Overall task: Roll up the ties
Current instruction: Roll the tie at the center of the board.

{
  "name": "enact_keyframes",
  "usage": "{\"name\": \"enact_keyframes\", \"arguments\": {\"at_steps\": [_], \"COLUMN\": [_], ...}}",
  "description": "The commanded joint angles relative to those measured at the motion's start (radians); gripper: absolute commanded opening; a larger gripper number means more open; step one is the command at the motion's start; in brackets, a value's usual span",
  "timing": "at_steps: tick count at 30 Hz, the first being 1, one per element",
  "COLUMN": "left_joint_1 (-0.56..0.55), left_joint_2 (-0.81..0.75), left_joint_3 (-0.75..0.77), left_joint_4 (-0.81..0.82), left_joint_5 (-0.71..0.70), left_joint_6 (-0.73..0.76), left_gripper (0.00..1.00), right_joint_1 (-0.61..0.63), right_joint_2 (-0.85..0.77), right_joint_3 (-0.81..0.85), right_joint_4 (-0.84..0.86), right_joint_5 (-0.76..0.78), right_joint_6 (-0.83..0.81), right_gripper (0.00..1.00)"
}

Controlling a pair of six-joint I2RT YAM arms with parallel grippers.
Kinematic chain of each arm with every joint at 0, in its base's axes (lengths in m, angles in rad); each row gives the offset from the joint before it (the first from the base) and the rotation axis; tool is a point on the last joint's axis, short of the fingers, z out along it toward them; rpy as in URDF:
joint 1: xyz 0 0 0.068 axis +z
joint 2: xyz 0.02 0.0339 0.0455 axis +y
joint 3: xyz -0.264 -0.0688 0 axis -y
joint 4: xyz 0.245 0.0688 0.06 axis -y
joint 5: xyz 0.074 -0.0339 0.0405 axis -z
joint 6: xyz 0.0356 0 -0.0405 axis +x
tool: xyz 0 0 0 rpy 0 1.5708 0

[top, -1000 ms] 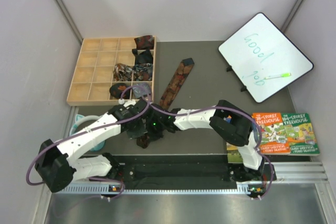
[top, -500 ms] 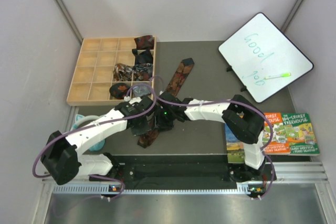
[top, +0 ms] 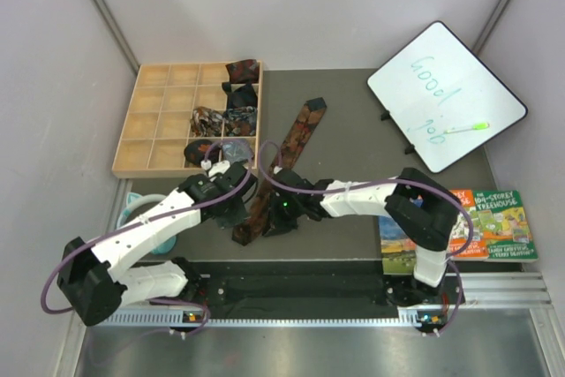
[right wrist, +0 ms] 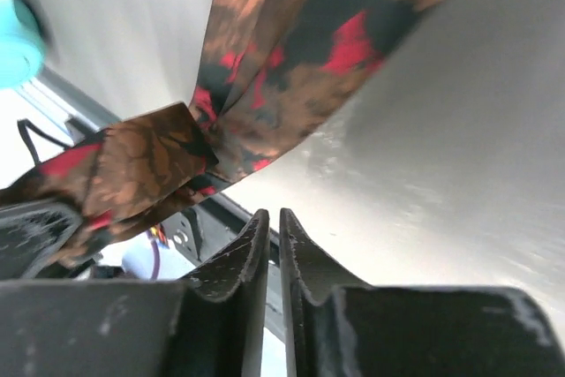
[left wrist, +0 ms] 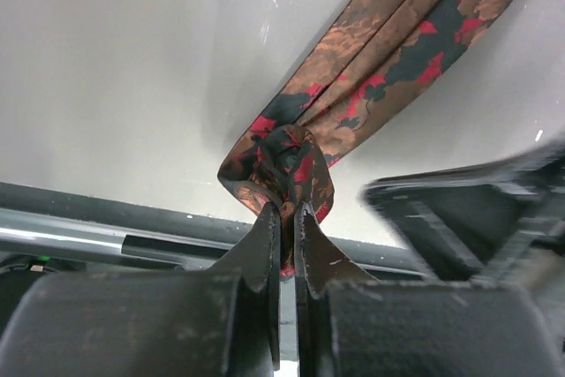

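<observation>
A long dark tie [top: 291,143] with rust-orange and red print lies diagonally on the dark mat, wide end far. Its near end [left wrist: 284,165] is folded into a small loop. My left gripper [top: 240,214] is shut on that folded end, as the left wrist view [left wrist: 287,211] shows. My right gripper [top: 275,218] is shut and empty just right of the tie [right wrist: 291,59], beside it in the right wrist view [right wrist: 268,218]. Several rolled ties [top: 228,118] sit in the wooden tray.
A wooden compartment tray [top: 159,130] stands at the far left. A whiteboard [top: 446,94] with a green marker leans at the far right. Three books [top: 477,222] lie at the right. A teal object [top: 141,214] sits off the mat's left edge.
The right gripper has shifted a little toward the near edge and right along the tie's near end. The left gripper still holds the folded end; the right arm has stretched out lower.
</observation>
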Motion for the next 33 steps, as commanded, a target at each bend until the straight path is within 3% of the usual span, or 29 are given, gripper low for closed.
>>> {"name": "enact_keyframes", "arguments": {"at_steps": [1,7,18,27,33], "left_joint_1": [0.002,0.004,0.002,0.004,0.002], "left_joint_2": [-0.056,-0.101,-0.093,-0.046,0.008], "left_joint_3": [-0.036,-0.077,-0.076,-0.059,-0.04], "left_joint_4": [-0.021,-0.027,-0.024,-0.015,-0.002], "left_joint_5": [0.023,0.033,0.029,0.007,0.009], "left_joint_6": [-0.022,-0.034,-0.022,-0.002,0.015], "left_gripper": [0.0,0.0,0.0,0.0,0.0], "right_joint_1": [0.067,0.083,0.082,0.077,0.027], "right_joint_2": [0.087,0.206,0.246,0.103,-0.047], "right_joint_3": [0.062,0.183,0.226,0.136,-0.021], "right_joint_4": [0.099,0.107,0.096,-0.045,-0.071], "right_joint_5": [-0.044,-0.074,-0.073,0.03,0.071], "right_joint_6": [0.039,0.044,0.01,-0.033,-0.073], "right_gripper": [0.08,0.05,0.04,0.08,0.11]}}
